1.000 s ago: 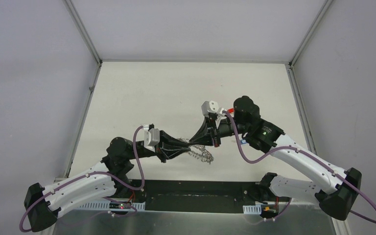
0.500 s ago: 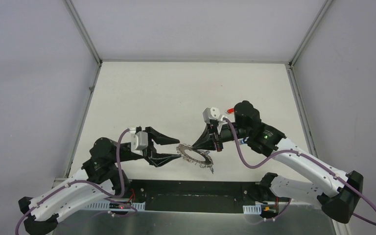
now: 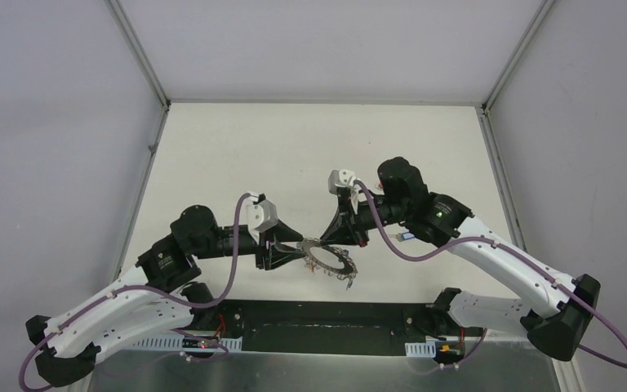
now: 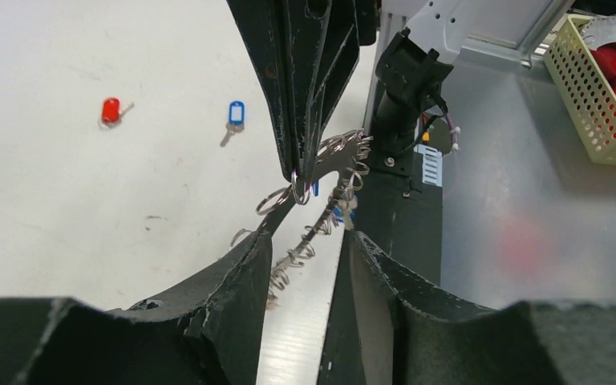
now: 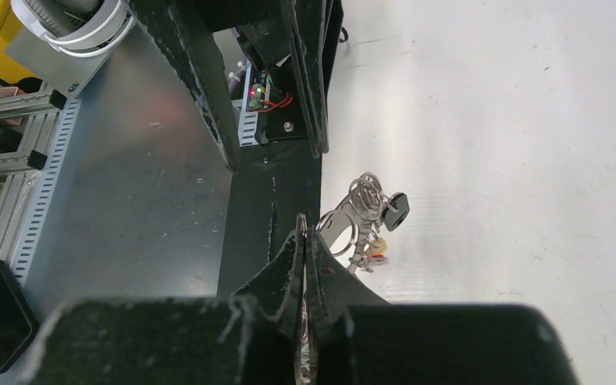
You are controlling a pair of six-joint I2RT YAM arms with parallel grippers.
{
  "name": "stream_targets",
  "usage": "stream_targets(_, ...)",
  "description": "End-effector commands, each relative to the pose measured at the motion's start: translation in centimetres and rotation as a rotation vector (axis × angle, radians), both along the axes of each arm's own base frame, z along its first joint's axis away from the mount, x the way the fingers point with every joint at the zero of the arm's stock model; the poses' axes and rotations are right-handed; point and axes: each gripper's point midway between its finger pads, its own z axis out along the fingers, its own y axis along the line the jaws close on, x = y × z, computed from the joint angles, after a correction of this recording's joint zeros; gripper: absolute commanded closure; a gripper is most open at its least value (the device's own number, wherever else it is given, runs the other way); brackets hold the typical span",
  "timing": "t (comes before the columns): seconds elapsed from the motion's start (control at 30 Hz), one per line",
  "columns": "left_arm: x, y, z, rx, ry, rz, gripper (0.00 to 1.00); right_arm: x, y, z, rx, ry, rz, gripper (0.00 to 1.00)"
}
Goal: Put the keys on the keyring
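While the overhead camera looks down on a pale desk [image 3: 294,155], a flat grey keyring [image 3: 332,263] is held up over its near half between two claws. The right claw [image 3: 327,239] reaches in from 1 o'clock and is pinched tight on the ring's far rim. The left claw [image 3: 299,251] comes in from 9 o'clock, its jaws parted to a middling width around the ring's left edge.

From the left wrist camera, the ring appears nearly edge-on. It runs up from between this claw's two dark fingers, which stand apart on either side of it; whether they touch it cannot be told. At 12 o'clock the right claw's closed tips clamp the rim, just beside one of the small wire loops [image 4: 274,200] that line it. A small blue tag [image 4: 314,189] hangs from the ring. Two loose keys lie on the desk at 10 o'clock, well apart from the ring: a red-tagged key [image 4: 111,110] and, at its 3 o'clock, a blue-tagged key [image 4: 235,114]. A mesh basket [image 4: 577,88] holding something red sits at 2 o'clock.

From the right wrist camera, this claw's fingers are closed together at centre on the ring's edge. The ring stretches away toward 1 o'clock, carrying a black tag [image 5: 395,210] and a cluster of loops. The left claw's two fingers hang down from 12 o'clock, spread apart.
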Motion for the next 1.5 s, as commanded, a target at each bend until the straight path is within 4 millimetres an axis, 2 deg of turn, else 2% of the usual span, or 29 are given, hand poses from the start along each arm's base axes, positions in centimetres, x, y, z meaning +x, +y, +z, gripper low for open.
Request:
stream_targets(0.0, 0.1, -0.6, 0.4, 0.024, 0.078, -0.004, 0.61, 0.6, 0.4, 2.1, 0.021, -0.018, -0.027, 1.00)
stream_targets(0.07, 0.1, -1.0, 0.4, 0.032, 0.098, -0.014, 0.67, 0.6, 0.5, 2.0, 0.014, -0.006, -0.030, 1.00)
stream_targets(0.17, 0.3, -1.7, 0.3, 0.044, 0.141, -0.019, 0.70, 0.7, 0.7, 2.0, 0.010, 0.009, -0.033, 1.00)
stream_targets(0.37, 0.8, -2.6, -0.6, 0.078, 0.200, -0.021, 0.69, 0.6, 0.8, 2.1, 0.016, 0.018, -0.031, 1.00)
stream_targets(0.53, 1.3, -3.1, -0.5, 0.084, 0.202, -0.015, 0.69, 0.5, 0.9, 2.3, 0.024, 0.022, -0.028, 1.00)
stream_targets(0.83, 1.0, -4.3, -0.7, 0.103, 0.217, -0.075, 0.88, 0.5, 1.2, 2.2, 0.026, 0.029, -0.025, 1.00)
stream_targets(0.9, 0.9, -4.4, -0.7, 0.102, 0.215, -0.085, 0.89, 0.5, 1.2, 2.3, 0.027, 0.028, -0.025, 1.00)
stream_targets(1.03, 0.6, -4.4, -0.6, 0.097, 0.194, -0.105, 0.99, 0.5, 1.2, 2.2, 0.026, 0.027, -0.025, 1.00)
stream_targets(1.33, 0.9, -3.7, -0.5, 0.066, 0.153, -0.070, 1.00, 0.6, 1.3, 2.4, 0.032, 0.022, -0.030, 1.00)
stream_targets(1.37, 0.9, -3.6, -0.6, 0.062, 0.151, -0.061, 1.00, 0.6, 1.3, 2.5, 0.035, 0.022, -0.030, 0.98)
stream_targets(1.47, 0.9, -3.1, -0.5, 0.043, 0.140, -0.045, 1.00, 0.6, 1.3, 2.7, 0.051, 0.018, -0.030, 0.78)
